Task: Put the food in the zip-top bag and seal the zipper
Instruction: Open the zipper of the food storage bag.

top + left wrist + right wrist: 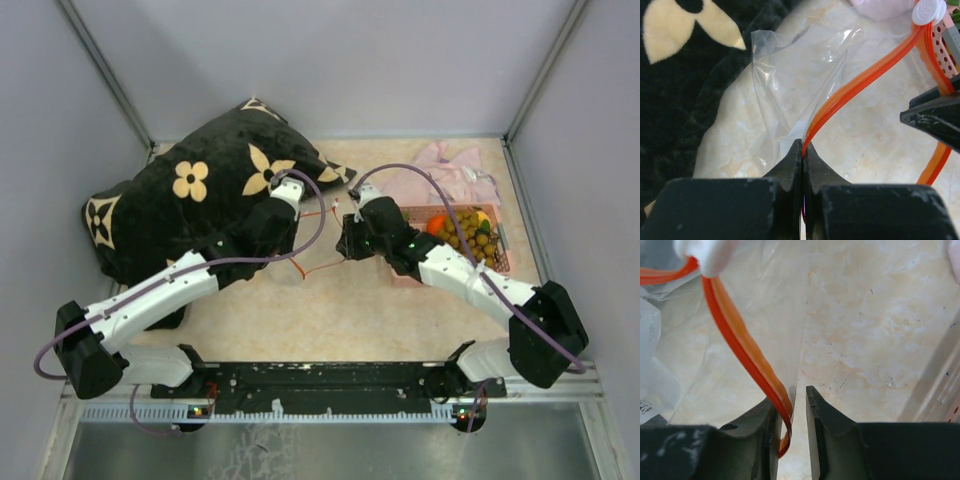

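Note:
The clear zip-top bag is held up above the table between my two grippers, its mouth spread. My left gripper is shut on the orange-red zipper, which runs up to a white slider. In the top view the left gripper faces the right gripper. My right gripper stands a narrow gap apart; the zipper and bag film pass between its jaws, lying against the left finger. The food, an orange fruit, a grape bunch and a lemon, sits in the pink basket.
A large black cushion with cream flowers fills the back left, touching the left arm. A pale pink cloth lies behind the basket. The basket's edge shows in the left wrist view. Grey walls enclose the table.

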`<state>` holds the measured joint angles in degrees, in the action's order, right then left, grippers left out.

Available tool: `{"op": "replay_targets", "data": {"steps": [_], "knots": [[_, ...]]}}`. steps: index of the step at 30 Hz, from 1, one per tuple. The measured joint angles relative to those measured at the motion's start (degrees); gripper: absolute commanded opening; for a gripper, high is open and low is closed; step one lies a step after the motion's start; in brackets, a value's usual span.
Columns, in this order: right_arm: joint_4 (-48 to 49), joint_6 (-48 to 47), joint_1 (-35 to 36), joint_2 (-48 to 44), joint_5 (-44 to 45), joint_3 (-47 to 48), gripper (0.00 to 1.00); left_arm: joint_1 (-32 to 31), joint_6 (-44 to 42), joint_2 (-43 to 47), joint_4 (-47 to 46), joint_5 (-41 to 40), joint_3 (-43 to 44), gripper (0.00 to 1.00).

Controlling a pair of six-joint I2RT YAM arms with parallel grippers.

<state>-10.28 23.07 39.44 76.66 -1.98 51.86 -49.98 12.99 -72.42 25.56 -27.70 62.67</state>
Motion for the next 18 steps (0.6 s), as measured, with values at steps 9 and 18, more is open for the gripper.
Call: {"op": "replay_targets", "data": {"steps": [9,18], "knots": [[-1.4,-1.7,-0.2,-3.0,-4.2,0.0,0.49,0.0,4.8,-2.0,2.0,2.5,2.3,0.00],[-9.5,-5.3,-0.2,-11.5,-1.2,3.5,0.62,0.0,6.3,-3.4,3.6,2.7,2.4,0.00]]}}
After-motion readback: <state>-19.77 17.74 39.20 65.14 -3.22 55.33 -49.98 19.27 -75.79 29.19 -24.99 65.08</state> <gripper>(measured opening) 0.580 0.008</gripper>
